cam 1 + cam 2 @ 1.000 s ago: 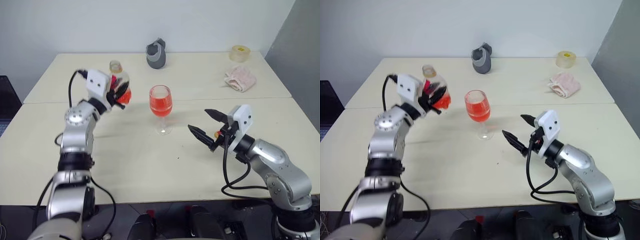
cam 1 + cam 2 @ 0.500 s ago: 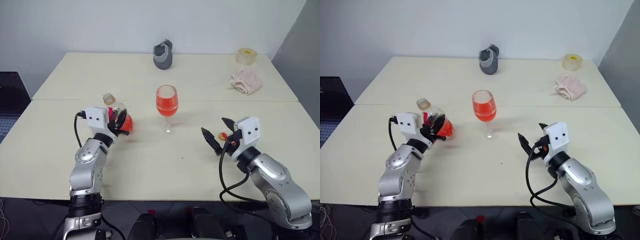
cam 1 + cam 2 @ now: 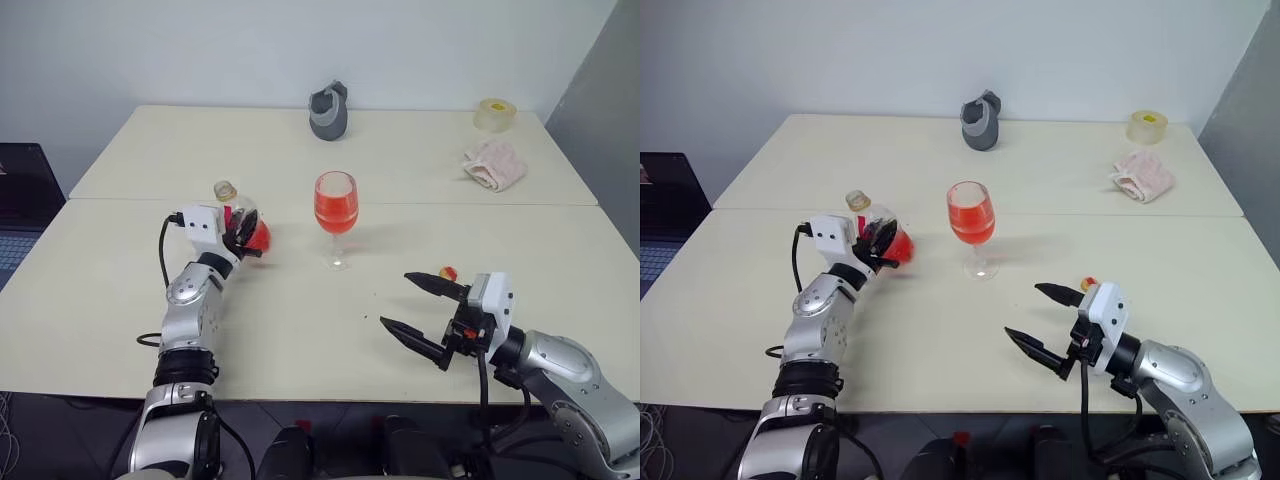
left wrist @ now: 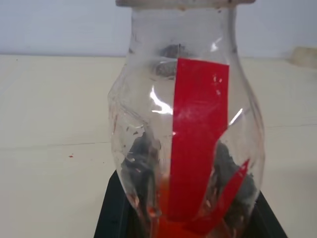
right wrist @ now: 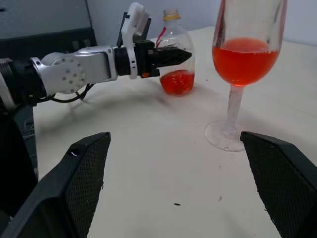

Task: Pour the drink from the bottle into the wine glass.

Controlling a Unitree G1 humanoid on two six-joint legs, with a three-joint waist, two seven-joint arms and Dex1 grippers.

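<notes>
Near the middle of a pale cream worktop (image 3: 300,330): a clear stemmed wine glass (image 3: 335,214), upright, bowl roughly half full of bright red drink (image 3: 335,212).

Left of the wine glass, a little apart: a small clear plastic bottle (image 3: 238,214) with a red label and yellowish neck ring, roughly upright, leaning slightly away from the glass, a small pool of red liquid left in its base. Clenched around the bottle's lower body: the left end effector (image 3: 243,230), black fingers pressed against the plastic, bottle base at or just above the worktop surface — contact with the surface not clear.

Right of the wine glass and nearer the front edge: the right end effector (image 3: 422,311), released, two black fingers spread wide and empty, pointing toward the glass and hovering just above the worktop. Beside its upper finger: a small orange-red object (image 3: 447,272), too small to identify.

Behind the wine glass, near the far edge by the white wall: a grey cup-like object (image 3: 328,110). Further right along that far edge: a yellowish roll of tape (image 3: 493,114). Just in front of the tape: a crumpled pink cloth (image 3: 495,163).

Across the worktop behind the wine glass, running side to side: a thin seam between two tabletops.
</notes>
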